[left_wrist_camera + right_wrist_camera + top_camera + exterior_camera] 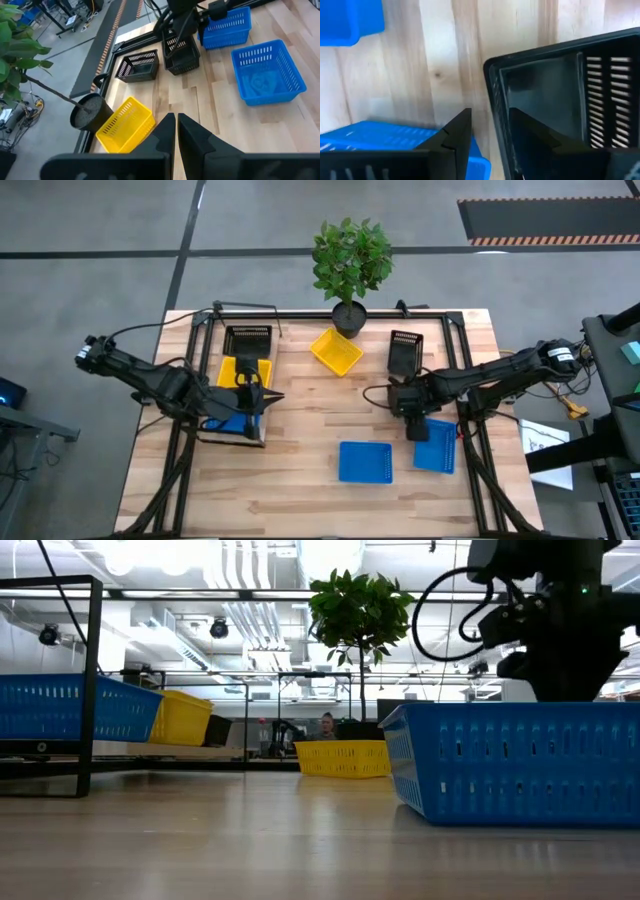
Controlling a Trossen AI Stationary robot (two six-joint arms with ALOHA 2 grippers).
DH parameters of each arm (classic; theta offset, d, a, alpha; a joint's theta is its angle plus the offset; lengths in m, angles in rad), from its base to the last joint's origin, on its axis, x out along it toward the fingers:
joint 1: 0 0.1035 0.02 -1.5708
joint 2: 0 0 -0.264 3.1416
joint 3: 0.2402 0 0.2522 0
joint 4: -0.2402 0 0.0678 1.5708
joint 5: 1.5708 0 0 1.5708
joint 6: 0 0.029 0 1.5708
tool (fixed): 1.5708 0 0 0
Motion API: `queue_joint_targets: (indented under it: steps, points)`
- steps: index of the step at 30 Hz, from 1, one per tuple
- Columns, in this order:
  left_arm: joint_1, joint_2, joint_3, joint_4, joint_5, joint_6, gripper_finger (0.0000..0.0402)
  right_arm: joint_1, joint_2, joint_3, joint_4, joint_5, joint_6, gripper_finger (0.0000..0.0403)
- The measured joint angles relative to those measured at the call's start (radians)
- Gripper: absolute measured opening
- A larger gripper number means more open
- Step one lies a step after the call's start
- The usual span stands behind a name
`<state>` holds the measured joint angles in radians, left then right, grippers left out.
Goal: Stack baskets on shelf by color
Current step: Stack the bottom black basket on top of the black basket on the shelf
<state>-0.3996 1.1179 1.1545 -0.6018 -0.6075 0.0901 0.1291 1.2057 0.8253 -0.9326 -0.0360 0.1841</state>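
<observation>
The black basket (560,95) that I work on is at my right gripper (487,142): one finger is inside its near wall, the other outside, so I am still open around the rim and about to pinch the thin wall. I think this grip is chosen bc the mesh wall is the only part narrow enough to take. In the high view this basket is under my right wrist, near the table's middle-right, just beside a blue basket (436,448) at the right edge. It is not lifted yet.

Another black basket (405,350) lies behind it, a yellow basket (336,351) sits tilted near the plant pot (348,317), and one more blue basket (365,462) is alone at the front.

The shelf (232,438) is on the left side. It has already a black basket (248,340) at the far end, a yellow one (244,370) in the middle and a blue one (228,422) at the near end, so each colour has its place, probably. My black one should go to the far end, well apart from here.

My left gripper (176,135) hovers over the shelf w/ fingers almost together, holding nothing.
</observation>
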Motion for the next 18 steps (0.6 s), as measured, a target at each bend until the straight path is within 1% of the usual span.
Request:
queue_joint_targets:
  steps: [4,9,15,18]
  points:
    - [0.0,0.0,0.0,0.0,0.0,0.031,0.0003,0.0,0.0,-0.043,0.061,0.002,0.006,0.0128]
    - [0.0,-0.002,0.0,0.0,0.0,0.074,0.0003,0.0,0.015,-0.06,0.085,0.01,0.026,0.0126]
    - [0.0,-0.002,-0.011,0.0,0.0,0.074,0.0003,0.0,0.074,-0.063,0.106,0.039,0.032,0.0096]
    - [0.0,-0.005,-0.029,0.008,0.001,0.074,0.0003,0.0,0.106,-0.063,0.121,0.039,0.032,0.0068]
